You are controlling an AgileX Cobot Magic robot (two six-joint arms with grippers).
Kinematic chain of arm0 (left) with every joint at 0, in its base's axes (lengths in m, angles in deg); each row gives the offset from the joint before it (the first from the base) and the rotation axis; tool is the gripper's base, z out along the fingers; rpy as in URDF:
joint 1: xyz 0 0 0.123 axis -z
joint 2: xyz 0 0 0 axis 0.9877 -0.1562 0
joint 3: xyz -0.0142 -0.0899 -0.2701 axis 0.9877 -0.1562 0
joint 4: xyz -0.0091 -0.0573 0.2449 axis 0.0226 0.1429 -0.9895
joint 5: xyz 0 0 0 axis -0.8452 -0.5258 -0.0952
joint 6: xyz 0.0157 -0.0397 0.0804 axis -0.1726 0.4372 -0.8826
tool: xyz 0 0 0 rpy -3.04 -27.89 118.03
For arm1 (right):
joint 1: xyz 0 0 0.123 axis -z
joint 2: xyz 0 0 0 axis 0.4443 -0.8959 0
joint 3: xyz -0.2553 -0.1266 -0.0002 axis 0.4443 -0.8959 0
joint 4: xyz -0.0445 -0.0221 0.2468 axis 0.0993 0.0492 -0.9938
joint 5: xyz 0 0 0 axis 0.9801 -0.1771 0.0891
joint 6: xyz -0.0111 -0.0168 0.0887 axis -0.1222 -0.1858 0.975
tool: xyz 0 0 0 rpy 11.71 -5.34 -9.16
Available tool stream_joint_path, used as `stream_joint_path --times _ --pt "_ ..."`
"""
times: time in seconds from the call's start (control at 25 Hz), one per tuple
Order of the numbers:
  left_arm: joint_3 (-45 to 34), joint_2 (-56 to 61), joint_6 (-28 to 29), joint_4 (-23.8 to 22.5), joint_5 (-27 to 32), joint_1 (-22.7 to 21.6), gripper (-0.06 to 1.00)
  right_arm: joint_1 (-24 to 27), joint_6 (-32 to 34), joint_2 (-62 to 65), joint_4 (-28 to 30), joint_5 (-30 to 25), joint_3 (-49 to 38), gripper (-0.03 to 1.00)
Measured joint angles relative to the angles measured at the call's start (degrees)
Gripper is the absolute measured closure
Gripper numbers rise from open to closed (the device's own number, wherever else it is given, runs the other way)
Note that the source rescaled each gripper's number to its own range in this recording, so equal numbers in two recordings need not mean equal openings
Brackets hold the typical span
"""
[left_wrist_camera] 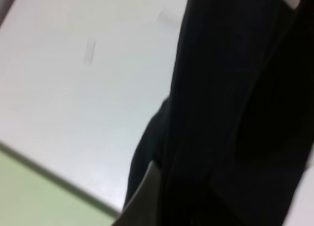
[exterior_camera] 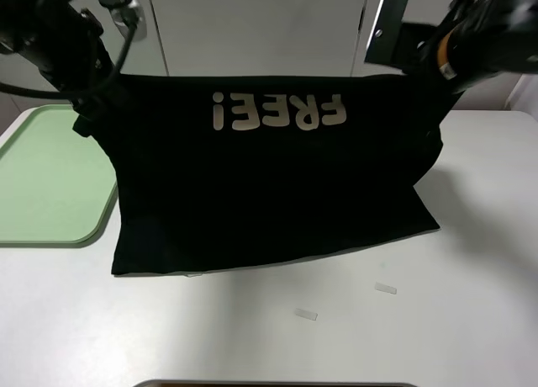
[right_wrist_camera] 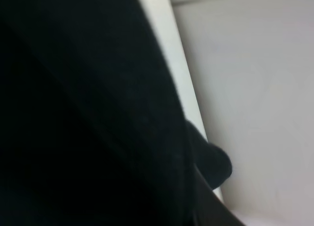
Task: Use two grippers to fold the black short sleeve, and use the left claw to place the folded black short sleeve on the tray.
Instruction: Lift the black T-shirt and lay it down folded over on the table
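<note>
Shirt (exterior_camera: 269,185) draped over left end effector (exterior_camera: 94,101), right end effector (exterior_camera: 424,80), both pinching it

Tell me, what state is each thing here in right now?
black short sleeve: held up by its top corners, lower edge resting on the table, lettering upside down.
left end effector: shut on one top corner of the garment.
right end effector: shut on the other top corner.
tray: flat on the table, bare where visible.

pale "free!" reads upside down on black short sleeve (exterior_camera: 277,185).
</note>
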Motion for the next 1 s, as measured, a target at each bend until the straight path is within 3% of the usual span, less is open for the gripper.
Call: stream_joint_path --times 0.08,0.28,0.4,0.52,0.68,0.84,1.0 --pt "0.00 -2.41 2.24 -4.04 -2.04 0.00 0.93 0.00 4.05 -4.93 8.82 2.78 0.05 0.96" --pt "-0.05 -5.80 4.35 -12.11 -6.90 0.00 0.93 0.00 22.27 -13.10 30.73 6.36 1.37 0.96" --pt "-0.19 -6.05 4.49 -15.17 -10.06 0.00 0.93 0.59 34.43 -16.31 38.57 6.47 4.71 0.96" --pt "-0.19 -6.46 4.68 -18.27 -12.53 0.00 0.93 1.51 40.82 -18.01 41.95 7.06 7.88 0.96" --pt "-0.42 -8.70 4.63 -22.10 -13.38 0.00 0.93 2.29 42.43 -18.63 44.10 10.21 9.53 0.96" --pt "-2.87 -12.19 3.03 -23.91 -13.73 0.00 0.93 2.35 40.73 -20.62 44.61 12.20 9.54 0.96" --pt "-6.49 -14.51 0.47 -23.79 -14.92 0.00 0.93 2.35 34.55 -23.23 41.67 12.55 9.28 0.96"
